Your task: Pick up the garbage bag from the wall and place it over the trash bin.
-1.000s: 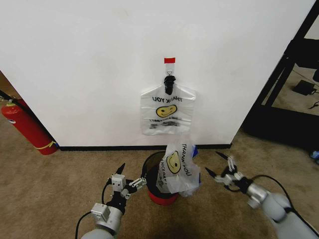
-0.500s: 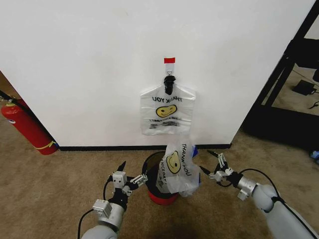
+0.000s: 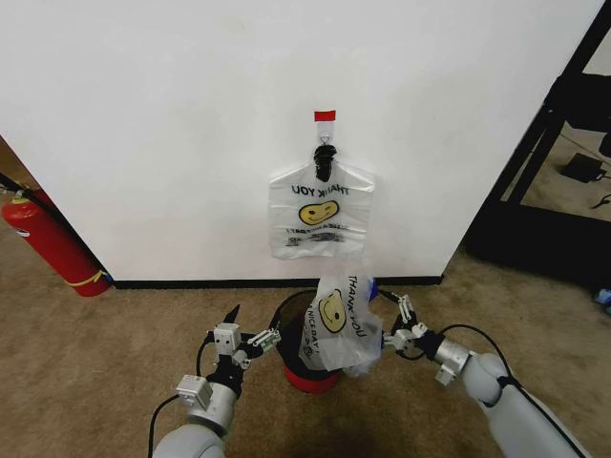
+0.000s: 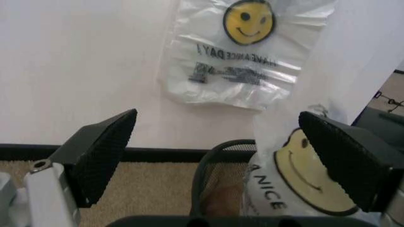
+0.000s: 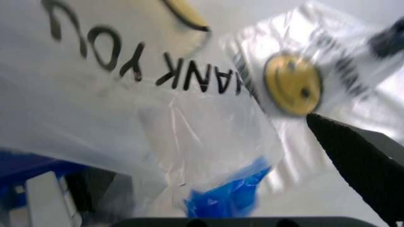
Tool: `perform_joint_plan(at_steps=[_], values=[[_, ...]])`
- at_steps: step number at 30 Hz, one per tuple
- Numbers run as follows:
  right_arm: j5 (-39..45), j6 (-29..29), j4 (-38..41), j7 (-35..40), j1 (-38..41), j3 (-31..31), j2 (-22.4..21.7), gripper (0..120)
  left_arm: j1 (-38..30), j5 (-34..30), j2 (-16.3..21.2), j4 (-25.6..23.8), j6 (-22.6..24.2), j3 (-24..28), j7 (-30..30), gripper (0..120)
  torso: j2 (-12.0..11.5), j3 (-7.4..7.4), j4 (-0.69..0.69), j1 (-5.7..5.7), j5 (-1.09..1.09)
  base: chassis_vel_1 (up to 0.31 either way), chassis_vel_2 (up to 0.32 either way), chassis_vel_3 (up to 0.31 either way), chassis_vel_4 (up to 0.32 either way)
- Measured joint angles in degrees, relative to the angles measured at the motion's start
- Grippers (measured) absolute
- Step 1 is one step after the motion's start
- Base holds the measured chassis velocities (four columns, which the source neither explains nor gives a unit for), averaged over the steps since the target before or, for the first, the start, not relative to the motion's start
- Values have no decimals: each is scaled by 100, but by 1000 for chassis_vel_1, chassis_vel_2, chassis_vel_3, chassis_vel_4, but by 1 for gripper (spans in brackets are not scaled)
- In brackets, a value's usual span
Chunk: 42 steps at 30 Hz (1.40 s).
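From the head camera, the white wall (image 3: 172, 134) stands in front, with a black hook (image 3: 325, 160) under a small red tape strip (image 3: 325, 115). One garbage bag on the hook (image 3: 320, 212) hangs flat against the wall, its yellow smiley face and "THANK YOU" print showing through mirrored. Below it, at about 6 o'clock from the hook, the trash bin (image 3: 291, 320) stands on the carpet (image 3: 115, 363) just in front of the black baseboard. A second garbage bag (image 3: 342, 324) is draped over the bin's 3 o'clock side and stands up above the rim. The left hand (image 3: 246, 336) is just beside the bin at its 9 o'clock side, its fingers spread and holding nothing. The right hand (image 3: 393, 320) is at the 3 o'clock side, fingers spread, right against the draped bag. A red fire extinguisher (image 3: 52, 243) leans far off at 9 o'clock.

In the left wrist view, the two dark pads (image 4: 101, 151) are wide apart, with the bin's mesh rim (image 4: 218, 156) and the draped bag (image 4: 296, 175) between them, and the hanging bag (image 4: 240, 56) behind on the wall.

In the right wrist view, the draped bag (image 5: 126, 94) is very close, with something blue (image 5: 227, 194) under the plastic. One dark fingertip (image 5: 360, 161) shows at the side, and the hanging bag (image 5: 315, 80) is farther behind.
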Motion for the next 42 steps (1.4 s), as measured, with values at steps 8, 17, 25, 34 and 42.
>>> perform_joint_plan(at_steps=[8, 17, 25, 34, 42], values=[[131, -3, 635, -26, -52, -124, -102, 100, -53, -56, 34, -40, 42, 35, -1, 100, 0, 0, -1, 0, 0, 0, 0, 0, 0], [359, -226, 553, -145, 344, -714, -44, 100, -203, -139, 52, 5, 114, 109, -6, 100, 1, 0, -1, 0, 2, 0, 0, 0, 0], [355, -351, 306, -170, 725, -1059, 220, 100, -252, -171, 78, 0, 167, 129, -18, 100, 1, 0, 1, 0, -1, 0, 0, 0, 0], [580, -537, 599, -174, 563, -1099, -11, 100, -289, -195, 95, 41, 201, 215, -19, 100, 1, 0, 1, 0, 4, 0, 0, 0, 0], [1077, -799, 1370, -178, -144, -560, -723, 100, -372, -196, 104, 50, 248, 411, -36, 100, 1, 0, -1, -1, 0, 0, 0, 0, 0]])
